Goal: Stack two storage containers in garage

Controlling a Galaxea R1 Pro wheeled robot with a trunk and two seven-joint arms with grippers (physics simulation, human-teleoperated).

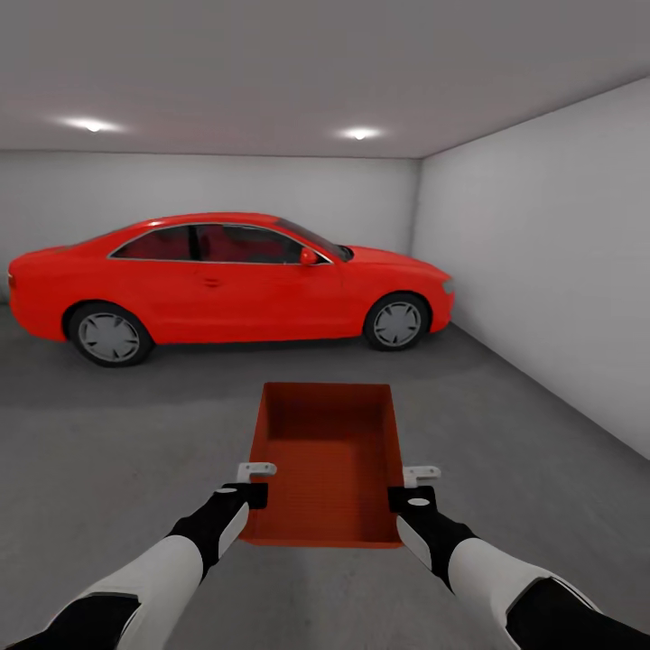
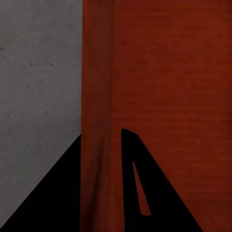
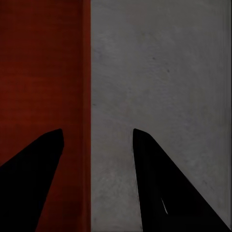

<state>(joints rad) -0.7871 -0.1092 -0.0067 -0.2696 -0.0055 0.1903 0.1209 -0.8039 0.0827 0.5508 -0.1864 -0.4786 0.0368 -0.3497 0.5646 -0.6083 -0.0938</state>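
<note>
Head view: garage, red car [image 1: 226, 275] parked sideways at the far wall, grey-white walls, dark grey concrete floor [image 1: 108, 433]. One orange-red storage container [image 1: 329, 460] sits out in front of the robot, open top up, empty, long axis pointing away toward the car. Can't tell from here whether it's resting on the floor or held just above it. Left claw [image 1: 255, 483] at its left long wall near the close end, right claw [image 1: 419, 486] at the right long wall, same depth. Second container not seen here.

Left wrist view: the container's left wall [image 2: 99, 96] runs between the two dark fingers [image 2: 53, 193], one finger outside over the concrete, the other inside over the bin bottom. Fingers straddle the thin wall, apparently clamped on it, though actual contact is hard to confirm.

Right wrist view: the right wall [image 3: 86, 96] passes between the fingers [image 3: 159, 183], but with a wide gap on the concrete side. This claw reads as apart, not pinching.

Judgement: the step is carrying the first bin. To set it down well, make sure the base is flat on the concrete before letting go, open both claws fully, lift straight up along the walls so the thin sides don't get dragged or tipped. Leave room around it for stacking the other bin.
</note>
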